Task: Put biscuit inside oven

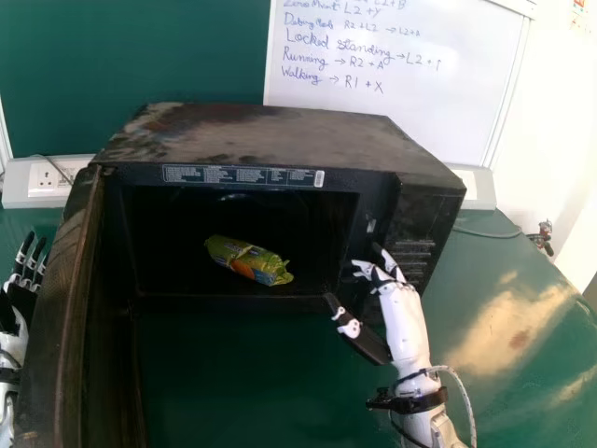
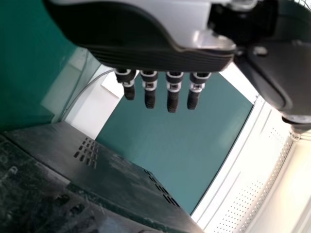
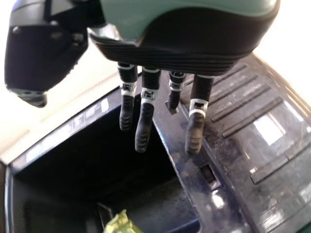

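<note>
"Question: what's that white-and-black robot right hand (image 1: 401,313) up to?"

"It's hovering in front of the oven's right side, fingers pretty much straight and the black thumb (image 1: 366,342) standing well apart from them, so I'm calling it wide. Nothing's sitting in its grip. I can't tell whether the fingertips are touching the oven's front. A black strap (image 1: 415,402) is wrapping the forearm, and a thin white cable (image 1: 465,397) is looping beside it."

"And the biscuit?"

"The shiny yellow-green biscuit packet with an orange patch (image 1: 244,259) is lying inside, on the floor of the dark boxy cavity (image 1: 168,219). It's resting at a slant, one crinkled end pointing toward the right hand, with a gap between them. The right wrist view is catching a bit of that wrapper too."

"Nice. What about the oven itself?"

"Big scuffed black metal microwave oven (image 1: 270,140), and its tall black door (image 1: 67,280) is hanging wide open on the left. Past that door, the white-and-black left hand (image 1: 11,327) is idling at the head view's left edge, fingers straight, holding nothing."

"Anything farther out?"

"It's all standing on a glossy green table (image 1: 466,280). Behind the oven, a white socket panel (image 1: 47,182) is showing on the left, and a white board with blue handwriting (image 1: 401,107) is standing at the back."
</note>
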You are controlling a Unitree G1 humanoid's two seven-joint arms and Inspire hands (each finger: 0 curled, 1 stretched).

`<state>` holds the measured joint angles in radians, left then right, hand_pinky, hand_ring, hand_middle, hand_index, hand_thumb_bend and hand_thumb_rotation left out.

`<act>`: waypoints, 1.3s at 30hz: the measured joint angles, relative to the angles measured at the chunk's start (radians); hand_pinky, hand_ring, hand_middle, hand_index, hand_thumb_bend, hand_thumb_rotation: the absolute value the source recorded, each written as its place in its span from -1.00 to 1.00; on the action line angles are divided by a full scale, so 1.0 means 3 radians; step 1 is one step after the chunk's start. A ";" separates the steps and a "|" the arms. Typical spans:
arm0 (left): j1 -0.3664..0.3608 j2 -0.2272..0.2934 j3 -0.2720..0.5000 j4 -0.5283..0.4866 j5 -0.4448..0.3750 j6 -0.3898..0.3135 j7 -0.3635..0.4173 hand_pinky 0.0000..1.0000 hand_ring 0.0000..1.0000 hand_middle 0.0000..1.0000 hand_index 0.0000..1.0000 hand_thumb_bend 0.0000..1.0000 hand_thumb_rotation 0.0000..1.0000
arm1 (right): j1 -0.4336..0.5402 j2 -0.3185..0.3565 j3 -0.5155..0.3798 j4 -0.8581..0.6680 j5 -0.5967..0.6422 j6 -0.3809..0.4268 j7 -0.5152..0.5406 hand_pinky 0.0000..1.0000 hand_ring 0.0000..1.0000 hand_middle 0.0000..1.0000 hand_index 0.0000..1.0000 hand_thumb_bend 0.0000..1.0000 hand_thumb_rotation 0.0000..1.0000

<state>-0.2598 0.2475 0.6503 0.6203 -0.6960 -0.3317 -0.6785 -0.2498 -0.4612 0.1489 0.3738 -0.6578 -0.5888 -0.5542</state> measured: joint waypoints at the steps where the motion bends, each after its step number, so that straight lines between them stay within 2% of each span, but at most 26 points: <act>1: -0.0002 -0.0001 0.0000 0.0003 0.0000 -0.0001 0.0000 -0.40 0.09 0.39 0.74 -0.80 -1.00 | -0.0002 0.0013 -0.0019 0.0039 0.0062 -0.0050 0.0000 -0.31 -0.14 0.11 0.47 0.61 0.62; 6: -0.0007 -0.0014 0.0000 -0.0006 0.0000 -0.0002 -0.0001 -0.40 0.11 0.40 0.76 -0.80 -1.00 | -0.0007 0.0089 -0.0168 0.0283 0.0364 -0.0171 0.0028 -0.30 -0.15 0.07 0.48 0.49 0.66; 10: -0.0001 0.0003 0.0004 0.0045 0.0001 -0.0008 -0.0009 -0.39 0.11 0.41 0.76 -0.78 -1.00 | -0.0012 0.0095 -0.0297 0.0530 0.0538 -0.0145 0.0039 -0.28 -0.13 0.09 0.48 0.41 0.64; 13: -0.0001 0.0023 0.0007 0.0073 0.0000 -0.0017 -0.0039 -0.39 0.12 0.42 0.77 -0.80 -1.00 | -0.0048 0.0106 -0.0356 0.0709 0.0636 -0.0175 0.0050 -0.40 -0.25 0.01 0.44 0.36 0.62; 16: 0.0001 0.0028 0.0007 0.0060 -0.0002 -0.0016 -0.0047 -0.39 0.12 0.42 0.77 -0.80 -1.00 | -0.0166 0.0123 -0.0417 0.0927 0.0740 -0.0265 0.0036 -0.45 -0.32 -0.03 0.41 0.34 0.63; 21: 0.0004 0.0030 0.0007 0.0038 -0.0005 0.0001 -0.0045 -0.41 0.13 0.42 0.77 -0.78 -1.00 | -0.0342 0.0152 -0.0490 0.1301 0.0853 -0.0515 0.0020 -0.47 -0.35 -0.07 0.38 0.14 0.63; 26: 0.0014 0.0035 0.0008 0.0015 -0.0010 0.0017 -0.0046 -0.44 0.13 0.43 0.77 -0.79 -1.00 | -0.0535 0.0184 -0.0569 0.1728 0.1023 -0.0890 0.0028 -0.48 -0.38 -0.12 0.35 0.24 0.78; 29: 0.0020 0.0039 0.0008 0.0003 -0.0010 0.0024 -0.0041 -0.39 0.13 0.42 0.76 -0.78 -1.00 | -0.0638 0.0201 -0.0616 0.1975 0.1159 -0.1116 0.0117 -0.46 -0.36 -0.13 0.34 0.10 0.73; 32: 0.0029 0.0036 0.0007 -0.0036 -0.0009 0.0039 -0.0009 -0.38 0.14 0.43 0.78 -0.80 -1.00 | -0.0716 0.0226 -0.0669 0.2191 0.1323 -0.1274 0.0311 -0.44 -0.34 -0.13 0.34 0.12 0.76; 35: 0.0040 0.0036 0.0008 -0.0072 -0.0014 0.0065 -0.0005 -0.45 0.12 0.42 0.79 -0.81 -1.00 | -0.0775 0.0236 -0.0752 0.2349 0.1510 -0.1315 0.0521 -0.44 -0.33 -0.11 0.34 0.25 0.84; 39: 0.0042 0.0052 0.0012 -0.0025 -0.0032 0.0062 -0.0067 -0.48 0.09 0.41 0.79 -0.83 -1.00 | -0.0829 0.0269 -0.0884 0.2485 0.1736 -0.1298 0.0735 -0.48 -0.36 -0.12 0.33 0.27 0.89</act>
<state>-0.2471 0.2631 0.6538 0.6127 -0.7057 -0.3130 -0.6985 -0.4984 -0.3804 -0.1163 1.1192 -0.1369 -0.9781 -0.3336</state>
